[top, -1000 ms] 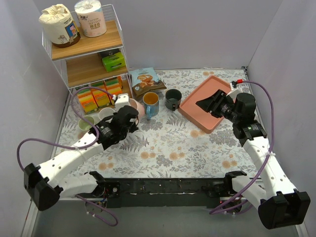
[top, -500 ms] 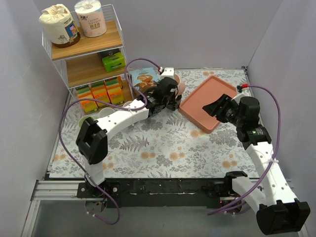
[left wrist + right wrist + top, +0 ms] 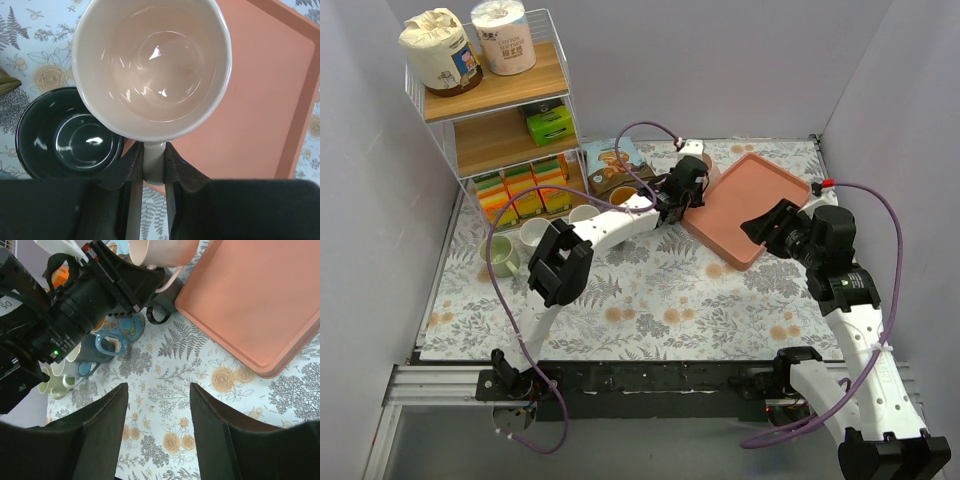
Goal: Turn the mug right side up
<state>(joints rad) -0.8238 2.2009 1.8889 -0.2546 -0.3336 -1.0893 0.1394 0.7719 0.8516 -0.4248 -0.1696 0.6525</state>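
The pale pink mug (image 3: 152, 65) hangs in the air with its mouth facing the left wrist camera. My left gripper (image 3: 153, 156) is shut on its handle. From above, the left gripper (image 3: 688, 187) holds the mug (image 3: 707, 178) over the left edge of the salmon tray (image 3: 760, 190). The mug also shows at the top of the right wrist view (image 3: 162, 250). My right gripper (image 3: 762, 226) is open and empty over the tray's near right part; in its own view (image 3: 159, 390) it hovers above the floral mat.
A black mug (image 3: 70, 132) stands upright just left of the tray, under the held mug. A blue mug (image 3: 117, 335), several other mugs (image 3: 502, 254), a snack bag (image 3: 608, 160) and a wire shelf (image 3: 490, 100) fill the back left.
My left arm swung from the left of the table to the back right, carrying the pink mug to the tray's left edge. The right gripper drew back a little to the right.
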